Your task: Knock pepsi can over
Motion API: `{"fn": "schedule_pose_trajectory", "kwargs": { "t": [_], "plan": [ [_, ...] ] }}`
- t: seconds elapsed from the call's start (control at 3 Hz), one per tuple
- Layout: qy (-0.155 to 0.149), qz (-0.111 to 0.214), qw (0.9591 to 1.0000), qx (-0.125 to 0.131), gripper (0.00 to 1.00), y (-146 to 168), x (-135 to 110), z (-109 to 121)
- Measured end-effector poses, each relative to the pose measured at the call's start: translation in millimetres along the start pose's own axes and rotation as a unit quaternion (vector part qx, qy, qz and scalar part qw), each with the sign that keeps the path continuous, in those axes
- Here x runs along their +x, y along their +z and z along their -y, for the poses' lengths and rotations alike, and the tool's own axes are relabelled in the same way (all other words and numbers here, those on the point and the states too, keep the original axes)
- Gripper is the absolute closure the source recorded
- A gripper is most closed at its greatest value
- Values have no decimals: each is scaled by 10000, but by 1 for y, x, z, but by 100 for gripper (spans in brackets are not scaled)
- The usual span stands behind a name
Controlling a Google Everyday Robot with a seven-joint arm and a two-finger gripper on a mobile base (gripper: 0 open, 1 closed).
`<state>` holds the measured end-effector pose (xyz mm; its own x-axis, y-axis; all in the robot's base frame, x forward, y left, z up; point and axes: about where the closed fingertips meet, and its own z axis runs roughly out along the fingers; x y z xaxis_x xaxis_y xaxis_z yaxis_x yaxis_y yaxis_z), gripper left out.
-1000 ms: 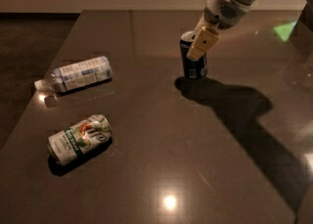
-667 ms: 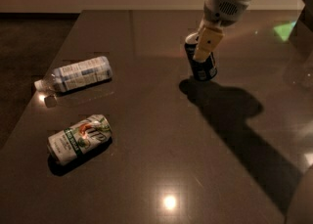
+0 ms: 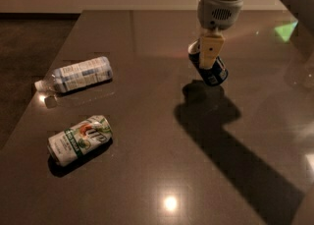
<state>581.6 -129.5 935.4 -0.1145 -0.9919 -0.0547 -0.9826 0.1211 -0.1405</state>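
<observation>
The pepsi can [image 3: 214,71], dark navy with a silver top, is tilted over at the middle right of the dark table [image 3: 147,135], its top leaning left and its base lifted to the right. My gripper [image 3: 209,54] comes down from the top right and its pale fingers [image 3: 210,51] lie right against the can's upper part, covering some of it.
A clear plastic bottle [image 3: 76,74] lies on its side at the left. A white-and-green can [image 3: 80,139] lies on its side in front of it. The table's left edge runs beside them. The arm's shadow falls across the right of the table.
The can stood upright one second ago and now leans strongly. My gripper has moved a little right with it.
</observation>
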Motion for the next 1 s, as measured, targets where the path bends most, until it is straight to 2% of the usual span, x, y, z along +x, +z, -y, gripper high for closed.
{"fn": "schedule_pose_trajectory", "kwargs": {
  "t": [0.33, 0.67, 1.0],
  "plan": [
    [-248, -317, 9992, -24, 100, 7, -2, -15],
    [-457, -475, 9978, -115, 90, 17, -5, -33],
    [-718, -620, 9951, -289, 59, 27, -5, -54]
  ]
}}
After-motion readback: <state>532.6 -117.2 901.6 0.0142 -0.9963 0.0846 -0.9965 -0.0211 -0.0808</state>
